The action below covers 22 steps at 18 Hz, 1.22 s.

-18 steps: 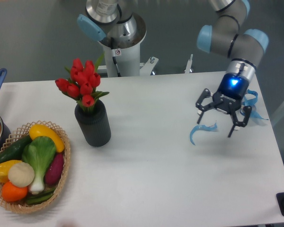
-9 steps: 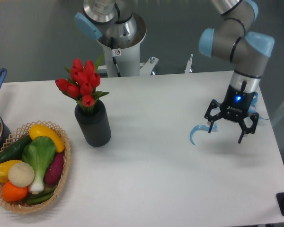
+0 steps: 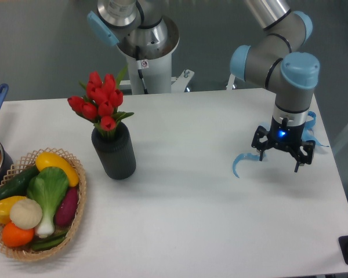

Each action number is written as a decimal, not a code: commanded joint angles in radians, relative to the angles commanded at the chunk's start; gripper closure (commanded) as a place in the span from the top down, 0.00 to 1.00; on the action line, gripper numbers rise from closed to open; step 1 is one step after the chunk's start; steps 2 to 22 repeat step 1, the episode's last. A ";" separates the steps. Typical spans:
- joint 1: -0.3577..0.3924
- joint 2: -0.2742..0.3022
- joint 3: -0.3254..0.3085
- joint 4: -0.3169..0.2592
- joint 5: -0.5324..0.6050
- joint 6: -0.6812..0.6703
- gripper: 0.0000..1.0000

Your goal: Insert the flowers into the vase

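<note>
Flowers [image 3: 100, 102] stood upright in the vase [image 3: 113, 150], left of centre on the desk [image 3: 185, 197], stems held by its mouth. I judged the job done, so my claw [image 3: 283, 157] hung at right, fingers apart and empty.

Blue curl [image 3: 242, 161] beside hand [image 3: 280, 160]

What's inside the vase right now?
The flowers stand in the vase, red heads and leaves above its mouth. The lower stems are hidden by its dark wall.
</note>
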 joint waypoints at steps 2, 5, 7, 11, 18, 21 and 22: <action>-0.002 -0.002 -0.002 0.000 0.012 0.000 1.00; -0.002 -0.002 -0.002 0.000 0.012 0.000 1.00; -0.002 -0.002 -0.002 0.000 0.012 0.000 1.00; -0.002 -0.002 -0.002 0.000 0.012 0.000 1.00; -0.002 -0.002 -0.002 0.000 0.012 0.000 1.00; -0.002 -0.002 -0.002 0.000 0.012 0.000 1.00; -0.002 -0.002 -0.002 0.000 0.012 0.000 1.00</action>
